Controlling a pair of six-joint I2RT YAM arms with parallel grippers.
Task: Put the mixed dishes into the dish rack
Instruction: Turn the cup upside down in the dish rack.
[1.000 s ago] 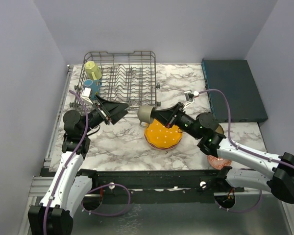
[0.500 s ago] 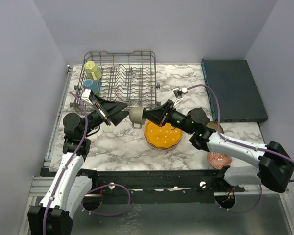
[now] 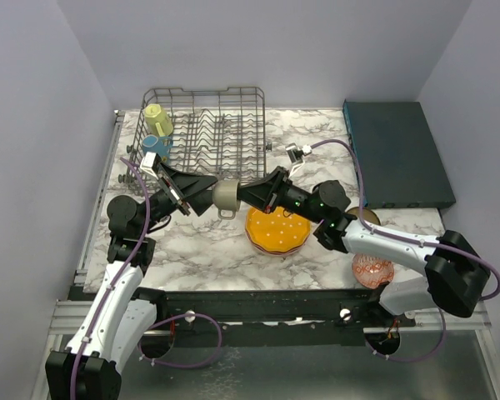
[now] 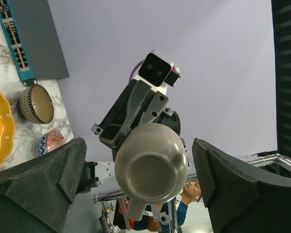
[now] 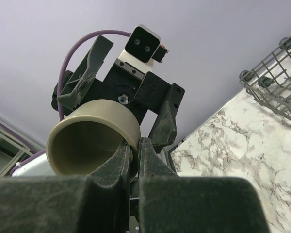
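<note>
On my overhead feed the right gripper [image 3: 243, 195] is pinched tight on the grey-olive ceramic mug [image 3: 226, 196]. Its wrist view shows one finger inside the mug's rim and the other outside, with the wall clamped between them. The mug lies on its side in the air, open mouth towards the right arm, base towards the left arm and handle pointing level towards the near side. It sits above the white marble-patterned table [image 3: 192, 246], just near of the near edge of the large grey wire dish rack [image 3: 202, 89].

The left gripper [image 3: 205, 192] faces the mug from the left with its fingers spread as wide as they go, holding nothing. From its wrist camera I see the mug's round base between the two dark finger pads [image 4: 43, 182]. I can't tell whether the fingertips touch it.

In the rack's far-left corner a yellow mug [image 3: 157, 119] stands among the tines, with a blue mug [image 3: 156, 146] just near of it.

On the table, the orange scalloped plate with white dots [image 3: 275, 230] lies under the right arm's wrist. A red-patterned small bowl [image 3: 372, 271] sits at the near right edge. A dark brown small bowl [image 3: 365, 217] is partly hidden behind the right arm. The flat dark teal box [image 3: 396, 154] lies at the far right.
</note>
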